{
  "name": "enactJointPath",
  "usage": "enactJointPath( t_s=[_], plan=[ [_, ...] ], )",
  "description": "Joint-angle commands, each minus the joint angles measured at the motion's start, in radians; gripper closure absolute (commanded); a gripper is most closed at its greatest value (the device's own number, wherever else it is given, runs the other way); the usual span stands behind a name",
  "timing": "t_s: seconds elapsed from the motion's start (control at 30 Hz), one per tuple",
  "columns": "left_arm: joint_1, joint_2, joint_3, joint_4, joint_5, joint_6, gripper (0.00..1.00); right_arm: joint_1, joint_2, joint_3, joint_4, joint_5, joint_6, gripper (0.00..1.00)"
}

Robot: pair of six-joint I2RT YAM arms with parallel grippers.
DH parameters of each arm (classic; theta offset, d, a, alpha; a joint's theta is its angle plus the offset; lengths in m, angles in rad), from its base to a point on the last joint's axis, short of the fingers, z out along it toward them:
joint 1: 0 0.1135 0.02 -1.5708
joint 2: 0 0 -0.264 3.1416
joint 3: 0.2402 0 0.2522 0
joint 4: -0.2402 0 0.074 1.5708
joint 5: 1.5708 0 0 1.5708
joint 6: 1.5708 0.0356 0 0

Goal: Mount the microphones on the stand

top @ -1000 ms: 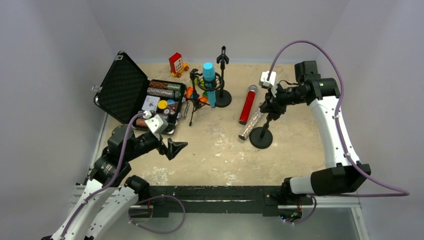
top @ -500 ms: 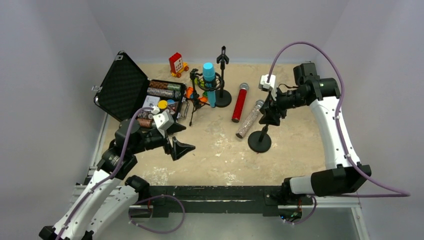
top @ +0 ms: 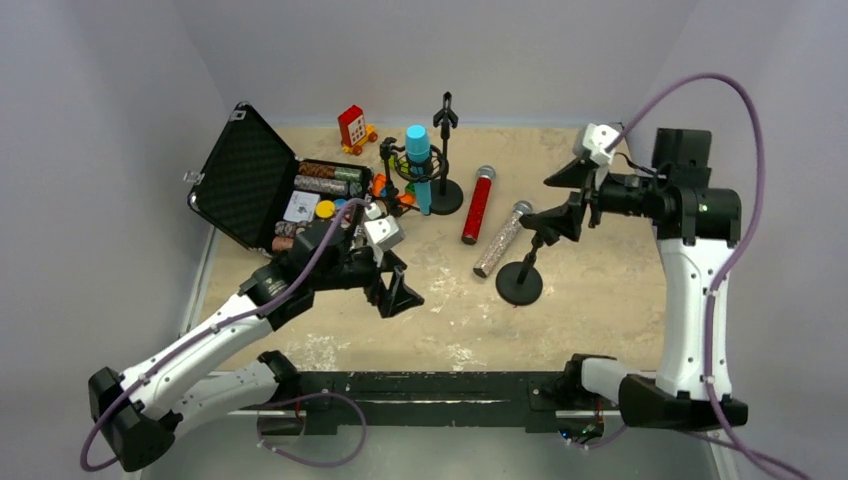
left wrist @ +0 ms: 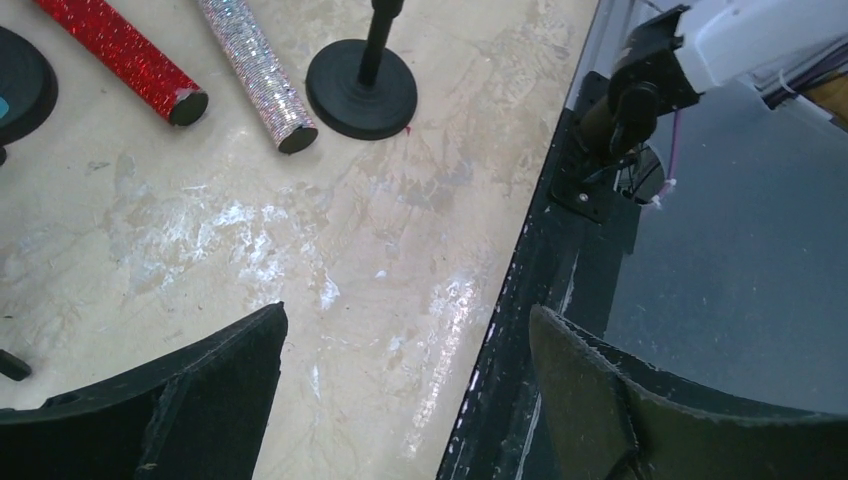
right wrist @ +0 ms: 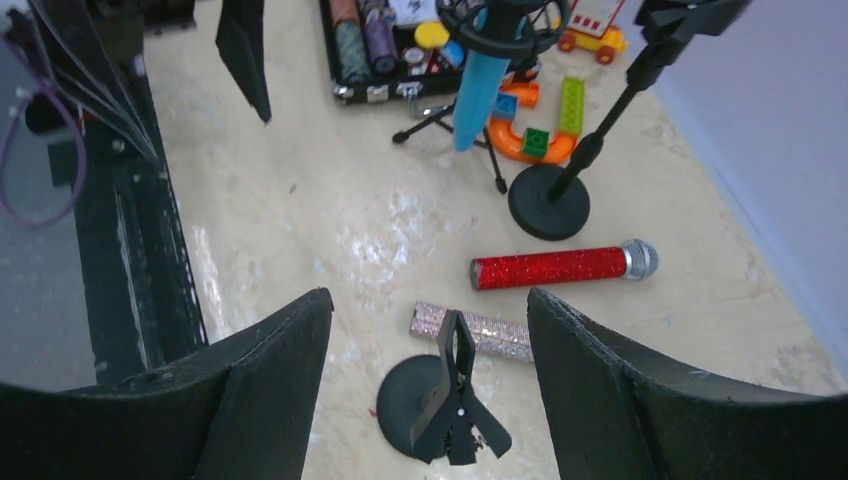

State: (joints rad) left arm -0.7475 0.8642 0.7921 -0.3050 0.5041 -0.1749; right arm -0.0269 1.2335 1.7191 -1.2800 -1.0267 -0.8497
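Observation:
Two microphones lie on the table: a red glitter one (top: 478, 206) (right wrist: 560, 267) (left wrist: 120, 55) and a silvery-pink one (top: 502, 238) (right wrist: 478, 331) (left wrist: 255, 75). A cyan-blue microphone (top: 418, 165) (right wrist: 479, 80) stands in a tripod mount. A black stand (top: 521, 284) with an empty clip (right wrist: 456, 400) stands beside the pink microphone. My right gripper (top: 556, 200) (right wrist: 428, 300) is open just right of that clip, holding nothing. Above the bare tabletop, my left gripper (top: 392, 285) (left wrist: 408, 315) is open and empty, left of the stand.
A second black stand (top: 445, 195) (right wrist: 548, 200) with an empty clip rises behind the red microphone. An open black case (top: 250, 175) of small items sits at the back left, with toy bricks (right wrist: 545, 125) nearby. The table's dark front rail (left wrist: 540, 270) runs in front of my left fingers.
My right gripper opened off the stand's clip and drew back to the right. The left arm swung out toward the table's middle. Both loose microphones shifted left.

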Motion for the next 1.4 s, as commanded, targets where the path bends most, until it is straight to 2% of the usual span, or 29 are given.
enactJointPath(
  t_s=[0.0,0.07,0.2,0.4,0.53,0.7,0.77,0.83,1.0,1.13,1.2,1.23,1.3,1.37],
  plan=[
    [-0.053,0.102,0.097,0.011,-0.126,-0.031,0.06,-0.146,-0.137,-0.172,0.268,-0.247,0.270,0.26],
    [-0.081,0.161,0.119,0.024,-0.155,-0.041,0.06,-0.194,-0.207,-0.285,0.394,-0.245,0.369,0.24],
    [-0.109,0.267,0.166,0.072,-0.172,-0.052,0.07,-0.237,-0.292,-0.448,0.467,-0.218,0.364,0.21],
    [-0.114,0.482,0.233,0.164,-0.208,0.068,0.07,-0.399,-0.343,-0.534,0.415,-0.395,0.331,0.22],
    [-0.115,0.623,0.292,0.219,-0.221,0.098,0.07,-0.448,-0.408,-0.621,0.572,-0.328,0.467,0.22],
    [-0.118,0.739,0.385,0.214,-0.222,0.060,0.09,-0.494,-0.417,-0.648,0.543,-0.373,0.432,0.21],
    [-0.127,0.744,0.378,0.263,-0.196,0.056,0.09,-0.504,-0.399,-0.619,0.460,-0.374,0.345,0.21],
    [-0.139,0.746,0.347,0.367,-0.159,0.087,0.09,-0.505,-0.358,-0.565,0.339,-0.355,0.210,0.21],
    [-0.143,0.792,0.314,0.493,-0.096,0.170,0.08,-0.507,-0.252,-0.398,0.037,-0.301,-0.151,0.21],
    [-0.143,0.784,0.314,0.538,-0.057,0.170,0.08,-0.507,-0.223,-0.353,-0.044,-0.255,-0.377,0.20],
    [-0.143,0.765,0.284,0.600,-0.023,0.225,0.06,-0.506,-0.214,-0.378,-0.119,-0.250,-0.584,0.20],
    [-0.143,0.761,0.278,0.612,0.005,0.275,0.06,-0.505,-0.208,-0.401,-0.181,-0.272,-0.754,0.19],
    [-0.141,0.763,0.301,0.553,0.082,0.416,0.05,-0.497,-0.211,-0.453,-0.194,-0.313,-0.917,0.11],
    [-0.134,0.781,0.376,0.430,0.132,0.510,0.04,-0.453,-0.201,-0.444,-0.194,-0.315,-0.976,0.07]
  ],
)
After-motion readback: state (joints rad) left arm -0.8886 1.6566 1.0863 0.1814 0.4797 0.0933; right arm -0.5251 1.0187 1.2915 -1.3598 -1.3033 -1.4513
